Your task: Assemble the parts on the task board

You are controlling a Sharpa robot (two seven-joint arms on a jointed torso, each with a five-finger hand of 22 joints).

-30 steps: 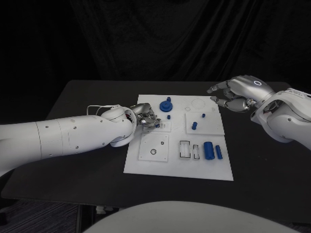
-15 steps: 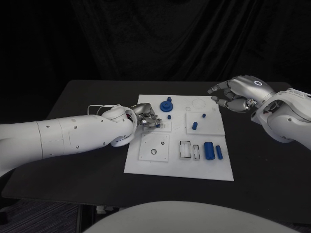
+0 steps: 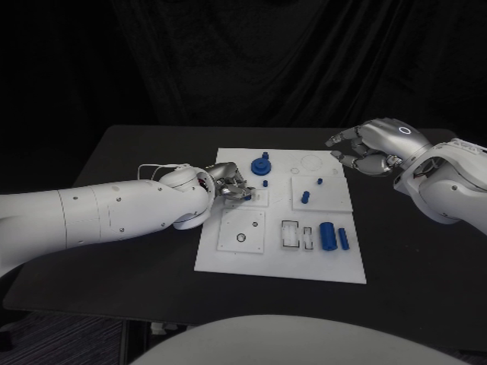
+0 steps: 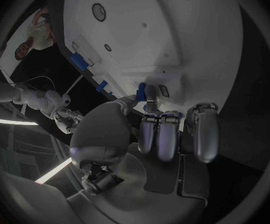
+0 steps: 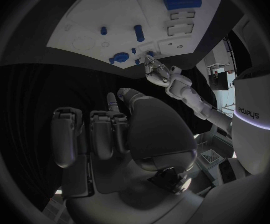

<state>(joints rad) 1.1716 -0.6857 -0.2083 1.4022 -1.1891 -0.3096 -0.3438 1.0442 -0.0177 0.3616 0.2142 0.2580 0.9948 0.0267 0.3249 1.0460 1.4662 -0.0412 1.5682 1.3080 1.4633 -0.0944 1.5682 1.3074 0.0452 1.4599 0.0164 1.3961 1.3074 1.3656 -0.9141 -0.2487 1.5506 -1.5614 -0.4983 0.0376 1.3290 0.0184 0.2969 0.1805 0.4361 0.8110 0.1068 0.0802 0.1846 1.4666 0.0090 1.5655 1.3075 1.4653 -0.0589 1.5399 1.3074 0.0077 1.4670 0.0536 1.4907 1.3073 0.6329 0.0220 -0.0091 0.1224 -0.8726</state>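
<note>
Lying mid-worktop [image 3: 144, 144]: task board [image 3: 276, 262], blue parts [image 3: 327, 236] resting on it. Left hand [image 3: 228, 185] pinching a small blue part [image 4: 141, 91] over board's left side. Right hand [image 3: 364, 150] hovering beyond far-right corner, fingers curled, holding nothing.

— How many boards?
— One task board [image 3: 276, 258], on one table [image 3: 134, 152].

— And blue parts on it?
— Several that can be counted from the head view. One round part [image 3: 261, 165] with a stub on top. Three pegs: a short peg [image 3: 265, 183], a second short peg [image 3: 318, 181] and a taller peg [image 3: 305, 198]. Two cylinders: a thick cylinder [image 3: 327, 236] and a thin cylinder [image 3: 342, 239].

— Any more?
— Another, a small blue piece [image 4: 141, 90], also seen in the left wrist view.

— Anything not blue?
— Two dark rings [image 3: 240, 237].

— Hands?
— Two: the left hand [image 3: 227, 185] and the right hand [image 3: 367, 148].
</note>
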